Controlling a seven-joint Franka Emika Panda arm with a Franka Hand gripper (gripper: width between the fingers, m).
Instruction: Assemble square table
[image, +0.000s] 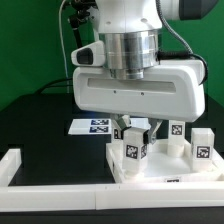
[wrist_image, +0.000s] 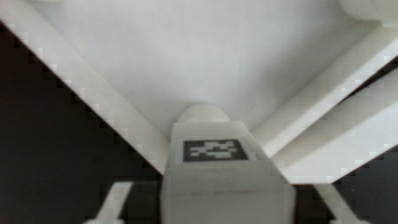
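Note:
The square table's white top (image: 165, 172) lies flat at the exterior view's right, with four tagged white legs standing on it. My gripper (image: 135, 140) is straight above the near-left leg (image: 134, 150) and straddles it. In the wrist view that leg (wrist_image: 217, 150) stands between my fingers (wrist_image: 118, 200), its tag facing the camera, with the table top (wrist_image: 196, 50) behind it. The jaws are closed on the leg. Two other legs (image: 176, 135) (image: 203, 146) stand further right.
The marker board (image: 92, 125) lies on the black table behind my gripper. A long white L-shaped border rail (image: 40, 185) runs along the front and up the left side. The arm's body hides the middle of the scene.

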